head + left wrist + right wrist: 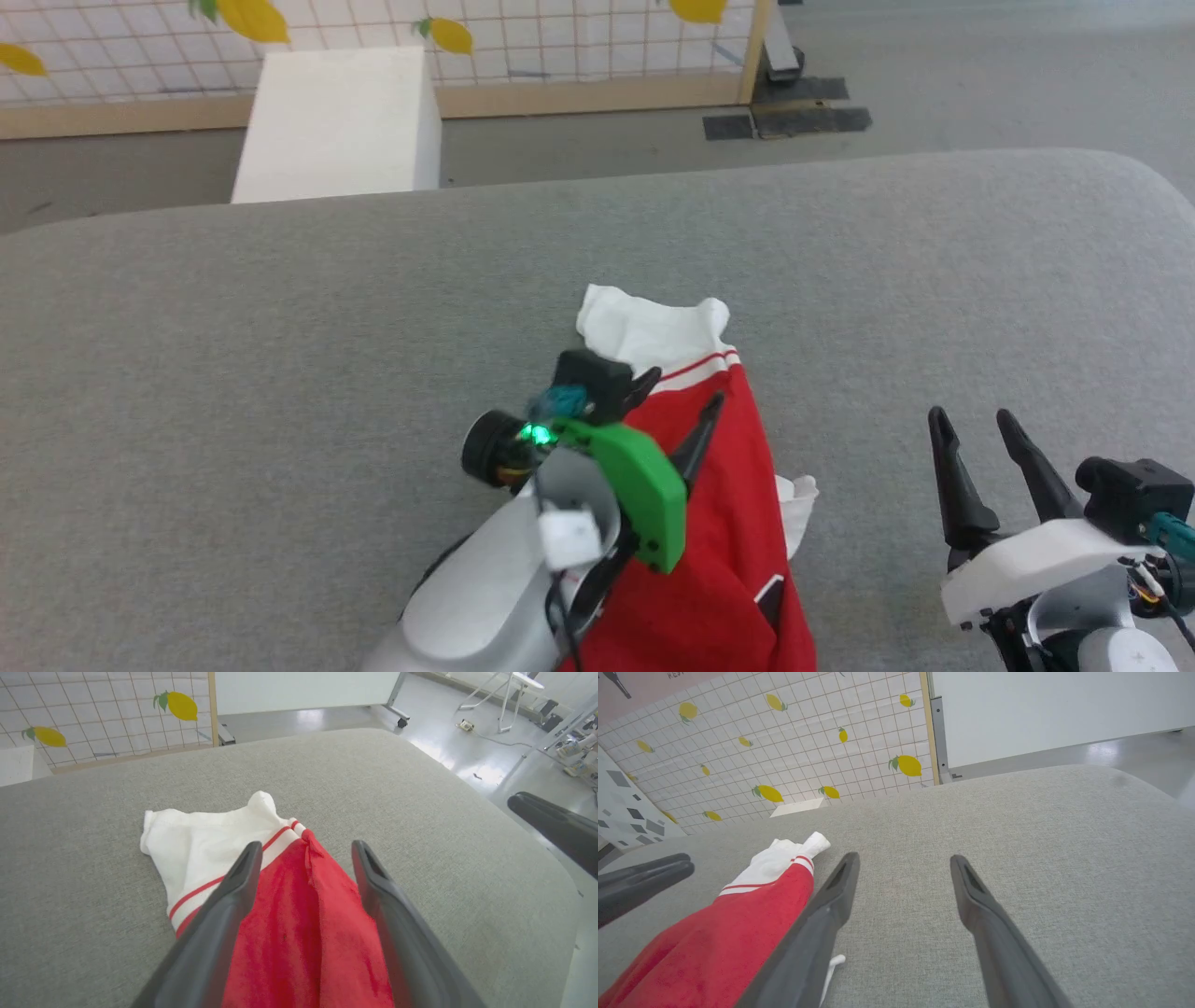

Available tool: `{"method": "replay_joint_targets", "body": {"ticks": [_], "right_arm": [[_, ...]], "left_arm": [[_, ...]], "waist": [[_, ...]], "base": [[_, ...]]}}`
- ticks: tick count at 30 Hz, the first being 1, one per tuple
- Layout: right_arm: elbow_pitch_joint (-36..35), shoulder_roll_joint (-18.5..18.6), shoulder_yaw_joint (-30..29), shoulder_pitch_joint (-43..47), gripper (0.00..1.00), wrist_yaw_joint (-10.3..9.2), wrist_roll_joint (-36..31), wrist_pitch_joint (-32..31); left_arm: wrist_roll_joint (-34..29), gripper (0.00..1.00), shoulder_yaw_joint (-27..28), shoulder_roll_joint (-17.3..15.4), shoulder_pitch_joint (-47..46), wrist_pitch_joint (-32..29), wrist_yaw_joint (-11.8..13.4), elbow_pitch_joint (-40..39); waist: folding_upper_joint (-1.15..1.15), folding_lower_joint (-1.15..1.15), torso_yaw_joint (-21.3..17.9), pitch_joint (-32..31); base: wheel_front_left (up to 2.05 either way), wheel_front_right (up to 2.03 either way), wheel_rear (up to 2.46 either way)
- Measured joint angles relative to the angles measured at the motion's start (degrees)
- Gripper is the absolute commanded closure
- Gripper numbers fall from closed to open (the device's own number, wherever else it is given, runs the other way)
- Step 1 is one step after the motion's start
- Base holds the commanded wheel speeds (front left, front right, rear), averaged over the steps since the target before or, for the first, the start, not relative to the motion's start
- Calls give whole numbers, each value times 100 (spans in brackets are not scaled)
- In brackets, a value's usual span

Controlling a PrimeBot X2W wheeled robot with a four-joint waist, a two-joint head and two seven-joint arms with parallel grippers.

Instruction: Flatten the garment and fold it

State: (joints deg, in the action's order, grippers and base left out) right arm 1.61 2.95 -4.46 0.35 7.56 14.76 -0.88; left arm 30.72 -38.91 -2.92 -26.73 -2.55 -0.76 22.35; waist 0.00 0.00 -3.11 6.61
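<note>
The garment [728,523] lies bunched in a narrow red strip on the grey table [280,373], its white sleeve [653,331] with red stripes pointing away from me. My left gripper [681,392] hovers over the strip, open, with red cloth [303,933] lying below and between its fingers [233,891]. My right gripper [971,420] stands open to the right of the garment, over bare table, with nothing between its fingers [985,914]. In the right wrist view the garment [738,924] is at the left, beside the left gripper's dark finger [640,882].
A white box [336,121] stands on the floor beyond the table's far edge, in front of a tiled panel with lemons [560,37]. The table's rounded right corner [537,826] drops to a shiny floor. Bare table stretches left and right of the garment.
</note>
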Motion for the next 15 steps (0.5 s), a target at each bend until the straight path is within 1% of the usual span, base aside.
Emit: {"method": "replay_joint_targets", "body": {"ticks": [1, 3, 6, 9, 11, 12, 13, 14, 15], "right_arm": [[20, 0, 23, -35, 0, 0, 19, 10], [49, 1, 60, -93, 0, 0, 38, 47], [114, 1, 110, -148, 0, 0, 79, 92], [167, 0, 175, -162, 0, 0, 125, 120], [200, 1, 200, -169, 0, 0, 180, 152], [218, 1, 218, -177, 0, 0, 200, 169], [232, 1, 225, -187, 0, 0, 211, 192], [244, 1, 232, -193, 0, 0, 216, 203], [259, 1, 234, -203, 0, 0, 230, 221]], "left_arm": [[87, 0, -127, 1, -147, -183, 77, 77], [303, 0, -404, 7, -484, -646, 323, 258], [409, 0, -732, 9, -896, -1401, 677, 593], [420, 0, -1000, 8, -1202, -2084, 814, 898], [556, 0, -1100, 9, -1319, -2455, 800, 1004], [668, 19, -1160, 8, -1361, -2628, 766, 1042], [734, 56, -1203, 8, -1390, -2724, 727, 1049], [779, 100, -1218, 9, -1411, -2747, 692, 1038], [827, 100, -1228, 9, -1445, -2744, 666, 1021]], "waist": [[0, 0, -46, 29], [0, 0, -162, 98], [0, 0, -327, 191], [0, 0, -481, 270], [0, 0, -571, 311], [0, 0, -616, 330], [0, 0, -657, 347], [0, 0, -687, 360], [0, 0, -717, 373]], "base": [[0, 0, 0], [0, 0, 0], [0, 0, 0], [0, 0, 0], [0, 0, 0], [0, 0, 0], [0, 0, 0], [0, 0, 0], [0, 0, 0]]}}
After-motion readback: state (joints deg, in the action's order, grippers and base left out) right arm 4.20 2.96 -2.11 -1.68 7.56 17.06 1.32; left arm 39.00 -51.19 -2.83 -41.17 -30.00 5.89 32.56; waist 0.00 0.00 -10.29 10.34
